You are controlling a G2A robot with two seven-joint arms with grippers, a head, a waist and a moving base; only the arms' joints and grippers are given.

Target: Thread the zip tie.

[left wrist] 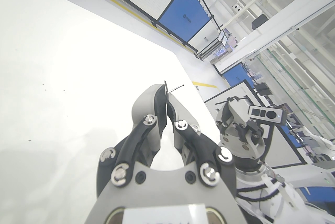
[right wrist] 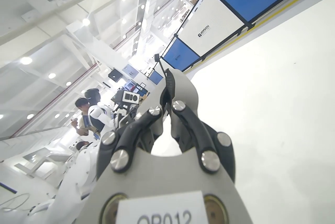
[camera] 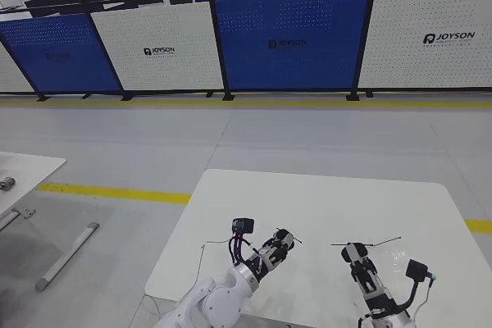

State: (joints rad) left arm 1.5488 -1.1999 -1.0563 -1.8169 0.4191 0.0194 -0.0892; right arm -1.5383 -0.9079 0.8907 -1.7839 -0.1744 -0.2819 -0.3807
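A black zip tie (camera: 381,241) is pinched near its middle in the right gripper (camera: 354,248), whose fingers are closed tight on it. The tie is held above the near part of a white table (camera: 328,197), with both ends sticking out sideways. In the right wrist view its square head (right wrist: 156,57) stands just past the fingertips. The left gripper (camera: 284,239), also closed, clamps a shorter black strip (camera: 290,237); a thin tip pokes out beyond its pads. The two grippers hang side by side over the table's near edge, close but apart, and the strip and the tie do not touch. Beyond the table, a yellow floor line (camera: 115,193) crosses the grey floor, and blue and white pegboard panels (camera: 291,41) stand in a row at the back.
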